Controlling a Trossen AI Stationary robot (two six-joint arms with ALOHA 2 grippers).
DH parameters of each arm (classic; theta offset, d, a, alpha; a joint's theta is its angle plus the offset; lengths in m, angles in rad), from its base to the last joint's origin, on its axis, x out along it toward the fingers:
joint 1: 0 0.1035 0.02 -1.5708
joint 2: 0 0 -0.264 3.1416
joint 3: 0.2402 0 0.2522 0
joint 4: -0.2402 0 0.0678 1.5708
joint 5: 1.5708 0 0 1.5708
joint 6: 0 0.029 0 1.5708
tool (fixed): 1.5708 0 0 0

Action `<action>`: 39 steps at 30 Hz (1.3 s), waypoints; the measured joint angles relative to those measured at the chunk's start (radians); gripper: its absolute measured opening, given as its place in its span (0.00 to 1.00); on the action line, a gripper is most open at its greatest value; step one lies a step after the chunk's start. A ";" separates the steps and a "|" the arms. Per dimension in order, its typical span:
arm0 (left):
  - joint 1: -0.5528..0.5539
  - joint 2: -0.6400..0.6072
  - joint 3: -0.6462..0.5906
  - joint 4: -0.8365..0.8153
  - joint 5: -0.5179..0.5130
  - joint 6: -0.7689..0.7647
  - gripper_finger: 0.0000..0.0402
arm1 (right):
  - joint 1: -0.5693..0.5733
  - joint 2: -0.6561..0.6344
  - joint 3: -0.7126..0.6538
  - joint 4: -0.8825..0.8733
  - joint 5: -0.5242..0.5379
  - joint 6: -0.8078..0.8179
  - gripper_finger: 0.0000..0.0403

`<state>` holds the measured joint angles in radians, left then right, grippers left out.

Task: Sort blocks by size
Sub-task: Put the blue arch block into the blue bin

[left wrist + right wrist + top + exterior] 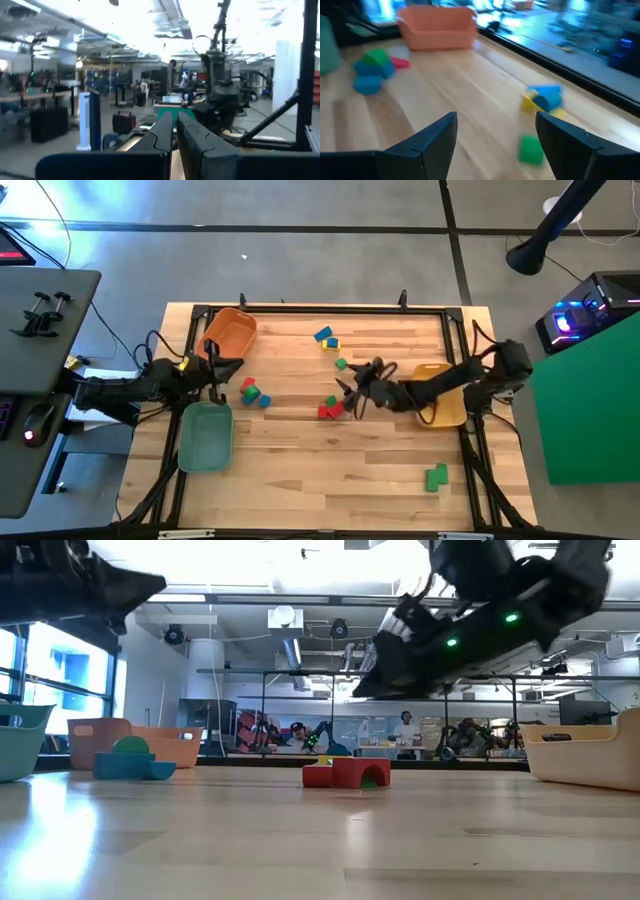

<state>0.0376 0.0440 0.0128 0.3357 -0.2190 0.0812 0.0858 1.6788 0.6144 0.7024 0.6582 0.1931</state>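
While your right gripper (350,394) hangs mid-table with its jaws spread wide and nothing in them, you're basically between picks, and none of the blocks look sorted yet as far as I can tell.

Going near to far: the green pair (436,477) sits alone at the near right corner, chunky and matte. Then the red blocks (328,411), just beside your open fingers; in the low view one of them (360,773) has an arch cut out of it, so it's not a plain cube. Left of that is a little pile of red, green and blue (251,392), with rounded shapes in the mix. Farther back, a small green cube (341,364), then the blue and yellow pair (326,338).

The next move is probably to drop onto the red ones, lining the jaws up across flat sides, since the arch could slip.

The trays look like smooth plastic with rounded rims: teal (204,437) near left, orange (229,332) far left, yellow (442,397) right. Table is pale wood planks.

Your left gripper (228,367) is closed on nothing, parked between the orange and teal trays.
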 joint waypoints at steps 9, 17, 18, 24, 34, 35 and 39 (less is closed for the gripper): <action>0.000 0.283 0.000 0.216 -0.027 0.091 0.03 | -0.144 0.093 0.001 0.296 -0.291 -0.078 0.66; -0.051 0.664 0.221 0.137 -0.182 0.123 0.03 | -0.117 0.098 0.001 0.305 -0.295 -0.079 0.66; -0.061 0.708 0.265 0.090 -0.209 0.124 0.03 | -0.106 0.098 0.001 0.305 -0.295 -0.079 0.66; -0.115 0.924 0.545 -0.304 -0.262 0.082 0.03 | -0.030 0.098 0.001 0.305 -0.293 -0.012 0.66; -0.247 1.114 0.821 -0.973 -0.262 -0.464 0.03 | 0.072 0.097 0.001 0.289 -0.238 0.009 0.66; -0.255 1.122 0.824 -1.016 -0.259 -0.529 0.03 | 0.077 0.097 0.001 0.289 -0.235 0.008 0.66; -0.276 1.141 0.819 -1.216 -0.255 -0.797 0.04 | 0.086 0.097 0.001 0.276 -0.233 0.008 0.66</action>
<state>-0.2386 1.1851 0.8320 -0.8806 -0.4740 -0.7160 0.1715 1.7756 0.6151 0.9782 0.4255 0.2012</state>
